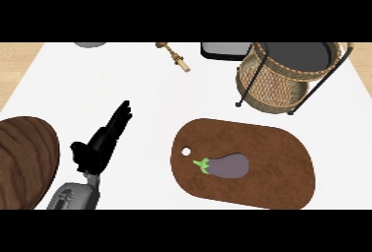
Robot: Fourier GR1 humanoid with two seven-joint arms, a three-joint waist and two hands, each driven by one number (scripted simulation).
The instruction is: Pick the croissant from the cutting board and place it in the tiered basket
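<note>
**Eggplant on the board, basket at two o'clock**

Head view: the tiered basket [291, 74], round, of woven wicker in a thin black frame, stands at two o'clock; its dark upper tier shows nothing inside. The brown wooden cutting board [247, 165], rounded with a small hole, lies at five o'clock on the white surface [145, 83]. On it rests a purple eggplant [229, 166] with a green stem; no croissant shows. At eight o'clock the left robot hand [98, 145] lies with fingers straight, pressed together, holding nothing. The right robot hand is out of view.
</note>
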